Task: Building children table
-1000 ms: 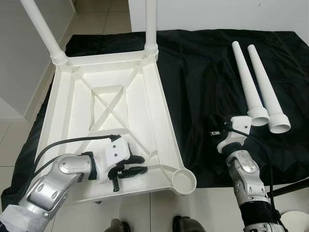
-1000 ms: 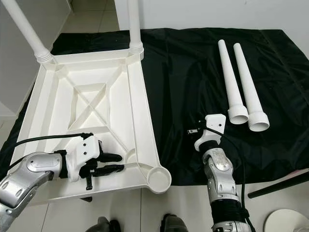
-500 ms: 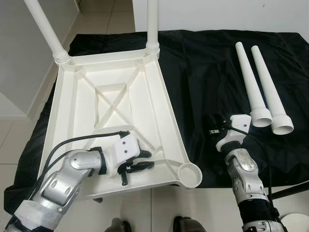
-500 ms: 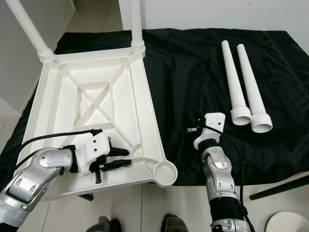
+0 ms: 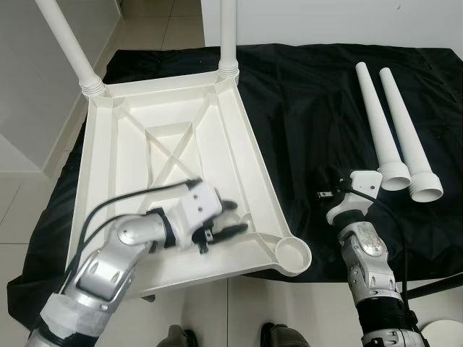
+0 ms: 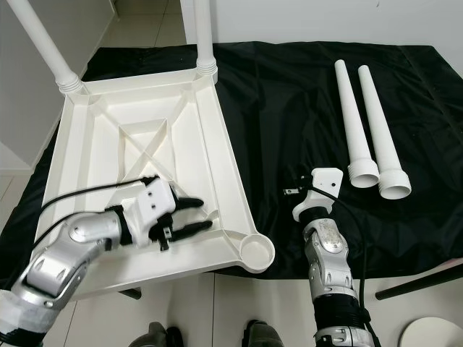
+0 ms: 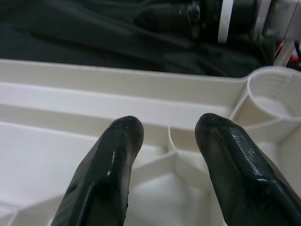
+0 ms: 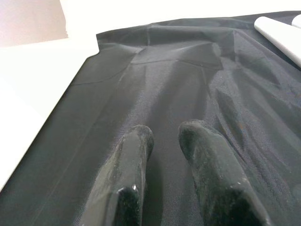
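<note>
The white plastic tabletop is lying upside down on a black cloth, ribbed underside facing up. Two white legs are standing screwed into the two corner sockets farthest from the robot. The near corner socket on the tabletop's right side is sitting bare, a round cup at the rim.

The left arm is reaching in from the tabletop's near left, elbow bent, forearm angled across the near rim. The left gripper is hovering inside the tabletop, just short of that bare socket, pointing toward the tabletop's right rim, to one side of the socket. In the left wrist view, its fingers are standing apart with a low rib of the tabletop between them; whether they are touching the plastic cannot be told.

Two loose white legs are lying side by side on the cloth, well to the right of the tabletop, flared ends toward the robot.

The right arm is rising nearly straight from below, wrist bent forward, between the tabletop and the loose legs. The right gripper is hanging over bare cloth, its fingers parted by a narrow gap and gripping nothing.
</note>
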Motion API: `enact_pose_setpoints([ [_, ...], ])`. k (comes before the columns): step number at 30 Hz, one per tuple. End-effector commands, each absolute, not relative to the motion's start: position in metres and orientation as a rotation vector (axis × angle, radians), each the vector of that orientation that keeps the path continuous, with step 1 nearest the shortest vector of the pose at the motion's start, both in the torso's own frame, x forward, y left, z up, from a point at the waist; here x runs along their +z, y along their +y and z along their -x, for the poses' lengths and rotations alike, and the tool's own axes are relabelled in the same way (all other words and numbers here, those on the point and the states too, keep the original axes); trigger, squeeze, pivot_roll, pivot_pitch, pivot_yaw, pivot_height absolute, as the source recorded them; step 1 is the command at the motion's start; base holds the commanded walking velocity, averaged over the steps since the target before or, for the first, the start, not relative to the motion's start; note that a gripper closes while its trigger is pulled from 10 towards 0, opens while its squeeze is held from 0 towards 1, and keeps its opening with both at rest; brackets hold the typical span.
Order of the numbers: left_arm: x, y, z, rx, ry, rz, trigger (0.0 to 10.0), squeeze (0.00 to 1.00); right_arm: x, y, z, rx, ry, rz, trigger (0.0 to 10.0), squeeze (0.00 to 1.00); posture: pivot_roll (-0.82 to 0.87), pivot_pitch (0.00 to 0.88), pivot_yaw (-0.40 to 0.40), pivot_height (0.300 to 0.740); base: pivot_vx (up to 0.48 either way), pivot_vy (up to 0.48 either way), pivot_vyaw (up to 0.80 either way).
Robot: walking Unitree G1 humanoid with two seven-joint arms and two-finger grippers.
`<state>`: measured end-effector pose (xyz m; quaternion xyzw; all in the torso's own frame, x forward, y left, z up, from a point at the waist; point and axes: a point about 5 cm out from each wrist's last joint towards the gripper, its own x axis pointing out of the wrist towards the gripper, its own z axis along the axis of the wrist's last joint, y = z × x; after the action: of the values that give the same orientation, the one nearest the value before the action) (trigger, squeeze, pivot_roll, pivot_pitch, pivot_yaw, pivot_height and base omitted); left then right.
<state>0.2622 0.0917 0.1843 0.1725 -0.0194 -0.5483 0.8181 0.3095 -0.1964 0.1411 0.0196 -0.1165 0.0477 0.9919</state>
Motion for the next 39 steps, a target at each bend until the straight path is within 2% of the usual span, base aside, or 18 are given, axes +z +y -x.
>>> enact_pose_setpoints([
  [1, 0.193, 0.093, -0.266, -1.08, -0.077, -0.339, 10.0, 0.0, 0.142, -0.194, -0.31, 0.095, -0.244, -0.053, 10.0, 0.0, -0.06, 0.159, 0.087, 0.74, 0.0, 0.0, 0.0],
  [10, 0.208, 0.095, -0.282, -0.893, -0.108, -0.304, 10.0, 0.0, 0.146, -0.195, -0.313, 0.087, -0.262, -0.058, 10.0, 0.0, -0.08, 0.161, 0.063, 0.74, 0.0, 0.0, 0.0],
  [18, 0.219, 0.101, -0.298, -0.725, -0.148, -0.167, 10.0, 0.0, 0.16, -0.194, -0.315, 0.078, -0.303, -0.036, 10.0, 0.0, -0.12, 0.166, 0.067, 0.74, 0.0, 0.0, 0.0],
  [26, 0.226, 0.105, -0.306, -0.651, -0.17, -0.116, 10.0, 0.0, 0.163, -0.195, -0.313, 0.059, -0.313, -0.036, 10.0, 0.0, -0.13, 0.162, 0.076, 0.74, 0.0, 0.0, 0.0],
  [36, 0.222, 0.098, -0.307, -0.668, -0.163, -0.105, 10.0, 0.0, 0.175, -0.192, -0.314, 0.045, -0.341, -0.037, 10.0, 0.0, -0.12, 0.151, 0.096, 0.74, 0.0, 0.0, 0.0],
  [37, 0.221, 0.097, -0.306, -0.678, -0.169, -0.111, 10.0, 0.0, 0.176, -0.194, -0.314, 0.034, -0.345, -0.052, 10.0, 1.0, -0.1, 0.15, 0.096, 0.74, 0.0, 0.0, 0.0],
  [39, 0.222, 0.096, -0.305, -0.685, -0.178, -0.116, 10.0, 0.0, 0.177, -0.196, -0.313, 0.016, -0.348, -0.057, 10.0, 1.0, -0.1, 0.15, 0.096, 0.74, 0.0, 0.0, 0.0],
])
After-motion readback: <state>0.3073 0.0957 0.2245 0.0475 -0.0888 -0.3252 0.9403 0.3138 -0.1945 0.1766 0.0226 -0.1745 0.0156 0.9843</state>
